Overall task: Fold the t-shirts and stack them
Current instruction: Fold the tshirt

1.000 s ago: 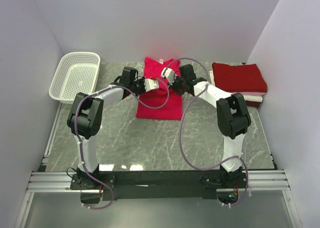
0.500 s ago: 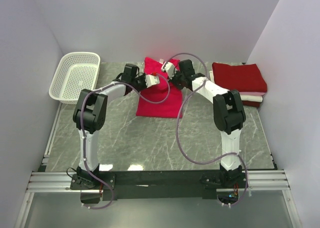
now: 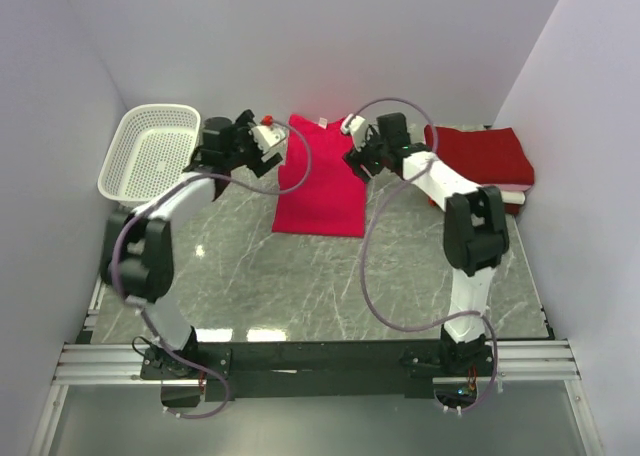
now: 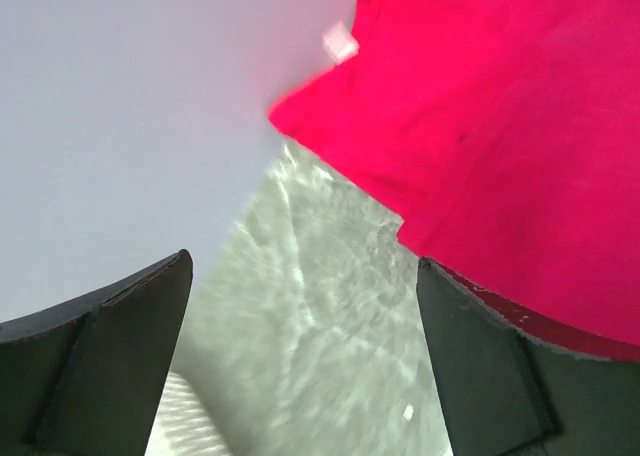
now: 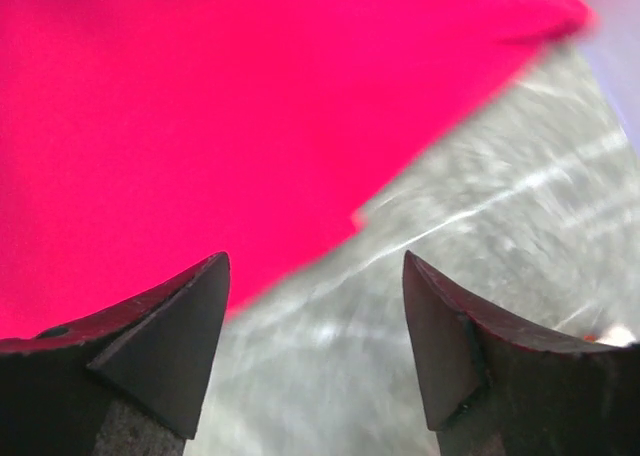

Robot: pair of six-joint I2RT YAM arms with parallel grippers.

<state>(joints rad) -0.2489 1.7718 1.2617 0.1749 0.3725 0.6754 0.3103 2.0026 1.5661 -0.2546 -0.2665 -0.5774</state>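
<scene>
Two grippers flank the pink-red shirt (image 3: 320, 181) in the top view. The left gripper (image 3: 265, 134) is near its far left edge, and the right gripper (image 3: 352, 144) is closer, at its far right edge. The shirt lies long on the tabletop (image 3: 250, 266), pointing away from the arms.

Left wrist view: gripper open, empty, shirt to its right.

Right wrist view: gripper open, empty, shirt ahead and left.

The bright pinkish-red t-shirt (image 3: 322, 176) lies flat at the back middle of the counter (image 3: 300, 276), folded into a long narrow panel running front to back. Well to its right, the darker crimson t-shirt (image 3: 478, 154) sits folded in a thick rectangle atop the folded white t-shirt (image 3: 510, 190), which shows only its front edge
</scene>
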